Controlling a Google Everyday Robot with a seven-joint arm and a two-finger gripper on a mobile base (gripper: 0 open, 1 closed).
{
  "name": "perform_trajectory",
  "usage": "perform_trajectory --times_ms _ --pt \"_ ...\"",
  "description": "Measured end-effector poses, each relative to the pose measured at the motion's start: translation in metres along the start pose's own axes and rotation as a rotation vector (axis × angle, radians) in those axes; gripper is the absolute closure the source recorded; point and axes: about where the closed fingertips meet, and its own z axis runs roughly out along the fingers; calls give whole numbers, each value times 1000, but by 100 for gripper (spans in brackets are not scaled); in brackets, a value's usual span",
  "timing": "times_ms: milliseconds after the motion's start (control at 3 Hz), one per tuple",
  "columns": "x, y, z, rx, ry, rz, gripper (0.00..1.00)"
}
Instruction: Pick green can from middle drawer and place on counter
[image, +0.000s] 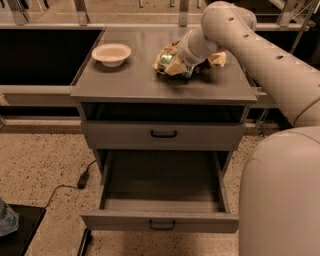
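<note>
Camera view: the robot's pale body (280, 200) fills the lower right foreground, beside the middle drawer (160, 221), which stands pulled out towards the camera, its small black handle on the front panel and its dark interior exposed. On the speckled floor (40, 165) to the left, a black cable (75, 184) trails towards the cabinet. Above the open drawer, the other grey drawer front (165, 134) sits closed. On the counter (135, 82), a pale bowl (111, 52) rests near the left rear corner. The arm (240, 35) reaches in from the right and bends down over the counter's middle-right area, where the gripper (184, 69) is lowered against a crumpled yellow chip bag (172, 66). The green can (166, 58) sits on the counter there, its shiny top showing just beside the bag and the gripper. The claw is partly open and opening, but whether it has hold of the can cannot be told.
</note>
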Motion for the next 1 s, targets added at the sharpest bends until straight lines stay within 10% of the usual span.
perform_trajectory --times_ms 667,1000 --pt "0 0 0 0 0 0 0" --pt "0 0 0 0 0 0 0"
